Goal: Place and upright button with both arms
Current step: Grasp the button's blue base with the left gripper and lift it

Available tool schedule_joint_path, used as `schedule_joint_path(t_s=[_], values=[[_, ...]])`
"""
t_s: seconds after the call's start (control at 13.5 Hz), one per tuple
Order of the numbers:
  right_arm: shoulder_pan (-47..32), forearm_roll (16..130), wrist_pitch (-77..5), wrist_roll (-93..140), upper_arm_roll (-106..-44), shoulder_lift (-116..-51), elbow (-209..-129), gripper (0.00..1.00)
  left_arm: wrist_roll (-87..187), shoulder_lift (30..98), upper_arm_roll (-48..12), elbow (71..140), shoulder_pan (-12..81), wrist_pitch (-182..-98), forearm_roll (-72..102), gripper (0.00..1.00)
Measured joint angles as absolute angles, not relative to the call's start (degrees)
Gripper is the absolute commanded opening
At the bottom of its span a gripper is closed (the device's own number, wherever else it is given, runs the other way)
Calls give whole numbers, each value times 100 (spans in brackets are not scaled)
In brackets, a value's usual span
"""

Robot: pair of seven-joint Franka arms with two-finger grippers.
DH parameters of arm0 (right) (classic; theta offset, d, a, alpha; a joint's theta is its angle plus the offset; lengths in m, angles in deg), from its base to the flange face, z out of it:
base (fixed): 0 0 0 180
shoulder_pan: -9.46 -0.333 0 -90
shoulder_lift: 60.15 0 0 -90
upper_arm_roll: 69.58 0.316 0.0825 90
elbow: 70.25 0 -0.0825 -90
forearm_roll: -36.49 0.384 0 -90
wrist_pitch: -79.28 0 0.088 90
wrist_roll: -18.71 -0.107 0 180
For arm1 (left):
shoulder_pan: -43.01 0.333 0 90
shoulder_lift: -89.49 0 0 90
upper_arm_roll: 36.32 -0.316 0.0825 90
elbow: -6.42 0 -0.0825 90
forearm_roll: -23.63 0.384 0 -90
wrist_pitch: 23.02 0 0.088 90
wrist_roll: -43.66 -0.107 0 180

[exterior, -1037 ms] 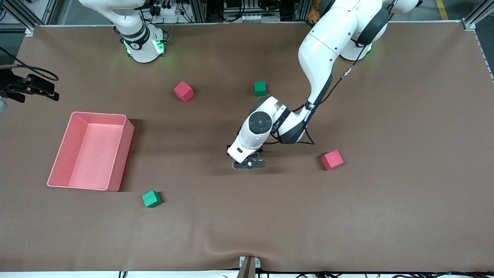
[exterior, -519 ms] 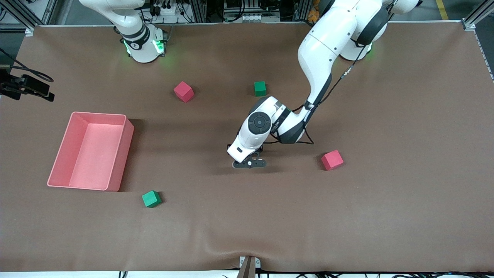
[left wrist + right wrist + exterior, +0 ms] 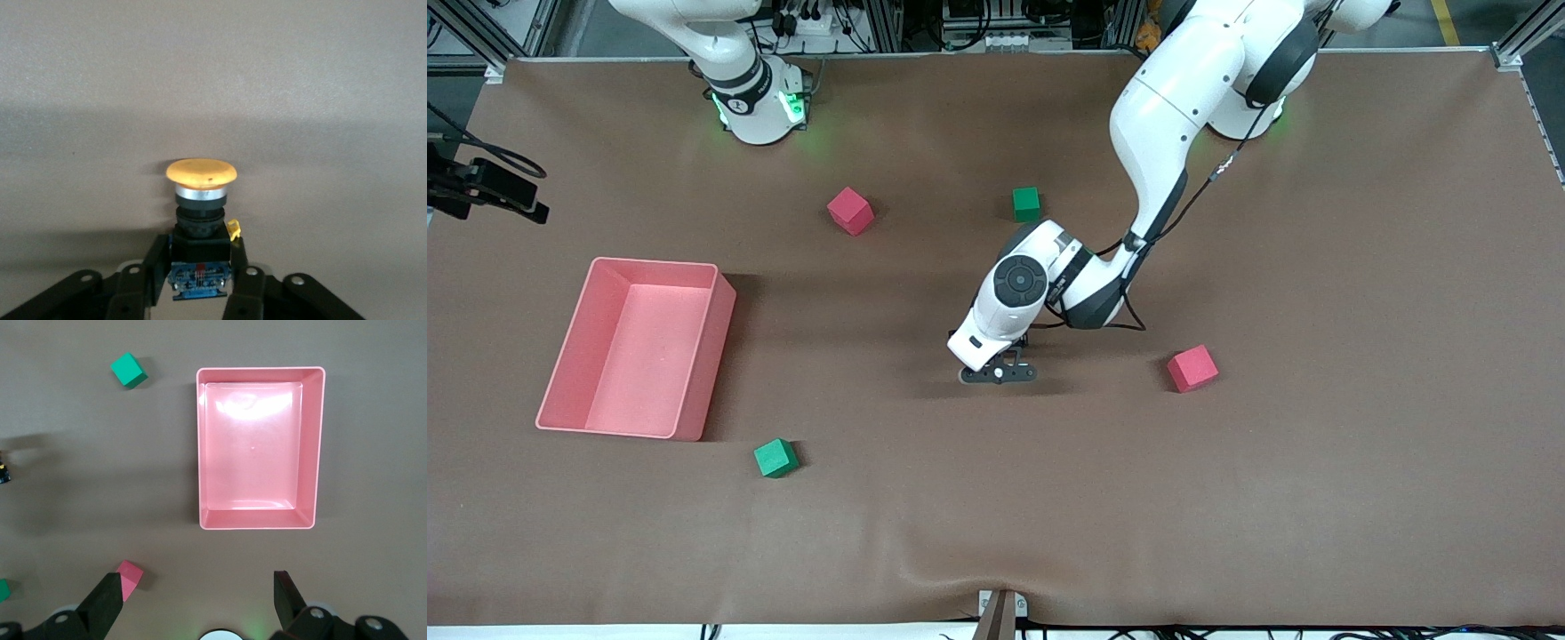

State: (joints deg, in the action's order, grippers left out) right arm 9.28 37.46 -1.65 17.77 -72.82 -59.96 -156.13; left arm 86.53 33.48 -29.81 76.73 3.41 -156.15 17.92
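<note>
My left gripper point(image 3: 999, 373) is low over the middle of the table and shut on the button. In the left wrist view the fingers point(image 3: 155, 257) clamp the button's black body point(image 3: 200, 241). Its round orange cap point(image 3: 201, 171) points away from the gripper, over bare brown mat. The hand hides the button in the front view. My right gripper point(image 3: 494, 191) hangs high at the right arm's end of the table. It is open and empty in the right wrist view point(image 3: 198, 597), looking down on the pink bin point(image 3: 313, 453).
The pink bin point(image 3: 698, 373) stands toward the right arm's end. Red cubes point(image 3: 850, 211) point(image 3: 1192, 368) and green cubes point(image 3: 1026, 204) point(image 3: 775, 458) lie scattered around the left gripper. One green cube point(image 3: 128, 370) and one red cube point(image 3: 129, 577) show beside the bin.
The left hand with the button has stayed in place. The right gripper has drifted farther toward the table's end. The left gripper has closed further; the right is still open.
</note>
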Motion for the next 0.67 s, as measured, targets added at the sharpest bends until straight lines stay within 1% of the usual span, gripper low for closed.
schedule_joint_path(t_s=[0.07,0.44,0.52,0.67], values=[[908,3746,-158,1777,-7253,-5996,-15617,100,8653,3348,-2981,7673,341,-15615,1792,11],[905,3746,-145,1777,-7189,-5996,-15624,100,8653,3392,-3000,7576,356,-15616,1792,6],[903,3746,-145,1777,-7181,-5996,-15624,100,8674,3433,-2999,7548,348,-15616,1792,0],[883,3746,-145,1777,-7167,-5996,-15624,100,8841,3547,-2999,7533,332,-15615,1792,2]])
